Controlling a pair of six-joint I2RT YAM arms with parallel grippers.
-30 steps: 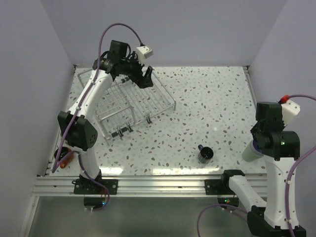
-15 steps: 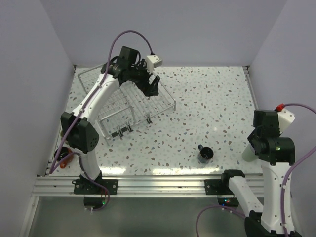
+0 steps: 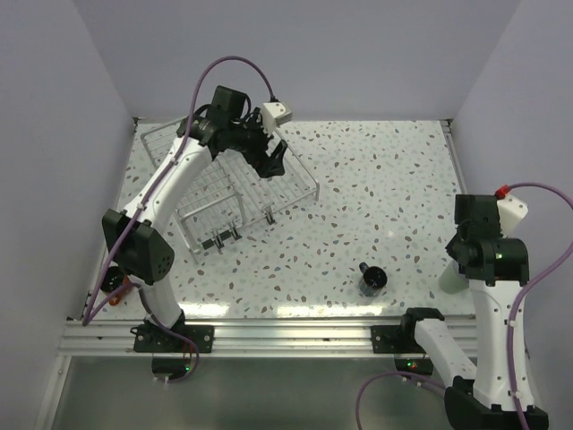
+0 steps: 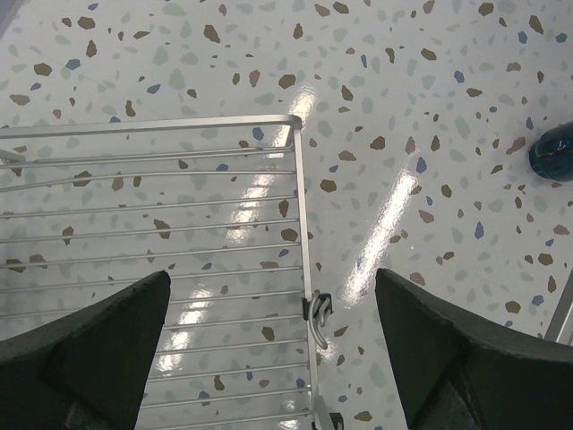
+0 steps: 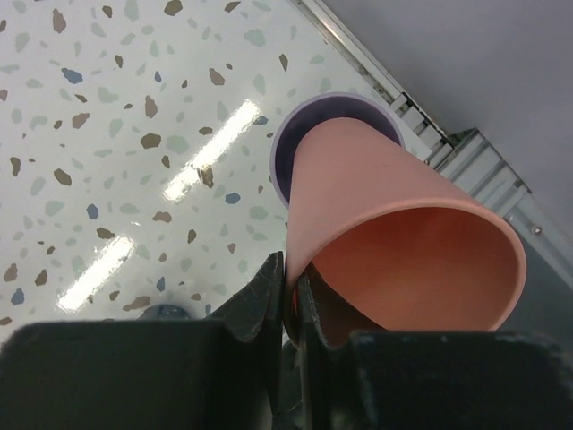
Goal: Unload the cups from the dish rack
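Observation:
The wire dish rack (image 3: 224,193) stands at the back left of the table, and I see no cup in it. My left gripper (image 3: 275,163) hovers open and empty over the rack's right edge (image 4: 304,233). In the left wrist view the gripper (image 4: 273,279) spans that edge. My right gripper (image 5: 293,278) is shut on the rim of a salmon cup (image 5: 403,224), held tilted just above a lavender cup (image 5: 288,152) at the table's right edge (image 3: 450,278). A dark blue cup (image 3: 372,279) stands near the front, also in the left wrist view (image 4: 551,150).
An orange-red object (image 3: 123,287) lies by the left arm's base, partly hidden. A metal rail (image 3: 286,331) runs along the table's front edge. White walls close in the left, back and right sides.
My left gripper has moved slightly nearer, over the rack's right edge. My right wrist has shifted slightly, still holding the salmon cup.

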